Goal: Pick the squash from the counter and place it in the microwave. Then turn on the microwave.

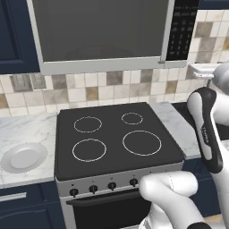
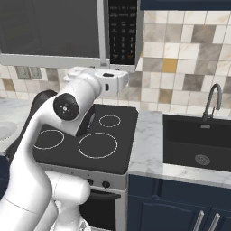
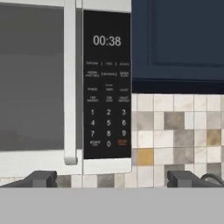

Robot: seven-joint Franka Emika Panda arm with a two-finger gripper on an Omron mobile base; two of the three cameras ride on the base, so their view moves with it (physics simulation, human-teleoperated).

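1. While my gripper (image 3: 111,178) hung released in front of the microwave (image 3: 65,87), its two dark finger tips stood far apart at the bottom of the hand view with nothing between them.
2. That microwave was boxy, with a light grey frame, a wide dark glass door and a pale vertical handle (image 3: 70,83) beside a glossy black keypad (image 3: 107,83).
3. Its display read 00:38; the small labels above the number keys were too blurred for me to read.
4. Behind the dark glass I could not make out anything, so I could not tell where the squash lay.
5. Below, the matte black stovetop (image 1: 116,138) carried four thin white rings, and round knobs lined the oven front (image 1: 103,185).
6. The counter (image 1: 27,129) was white marble-patterned slab with grey veins; a smooth round white plate (image 1: 23,157) rested on it left of the stove.
7. Square beige, grey and tan tiles (image 2: 180,58) covered the wall.
8. A dark sunken sink (image 2: 198,142) with a curved faucet (image 2: 212,101) sat at the right, partly cut off by the picture's edge.
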